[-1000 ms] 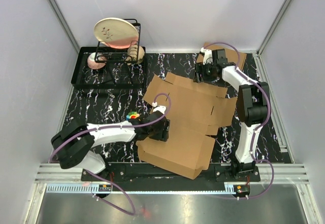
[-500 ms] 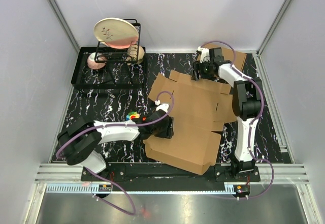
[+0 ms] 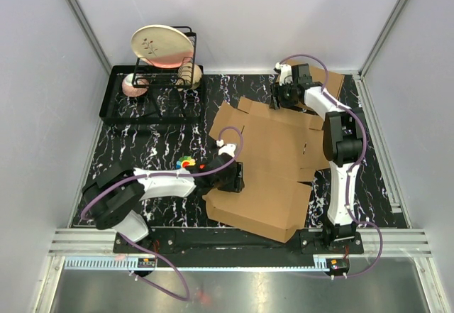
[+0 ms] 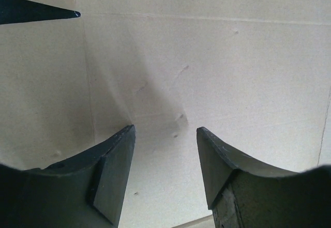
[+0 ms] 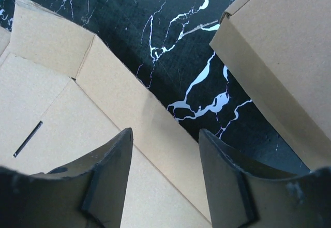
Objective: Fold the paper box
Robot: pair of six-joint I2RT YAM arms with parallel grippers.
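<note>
The left pincer [image 4: 165, 135] has its two fingers apart, with nothing between them. It hovers close over the brown paper box [image 4: 217, 57], near its left edge. The right pincer [image 5: 165, 137] is open too, right above a flap at the far edge. Maybe it touches that flap. The paper box lies mostly flat in the middle of the black table [image 3: 142, 150]. No walls stand up yet, so almost all the folding is left. Another box [image 5: 289, 57], already made, sits just behind.

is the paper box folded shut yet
No, the paper box lies open, its panels and flaps spread across the table.
</note>
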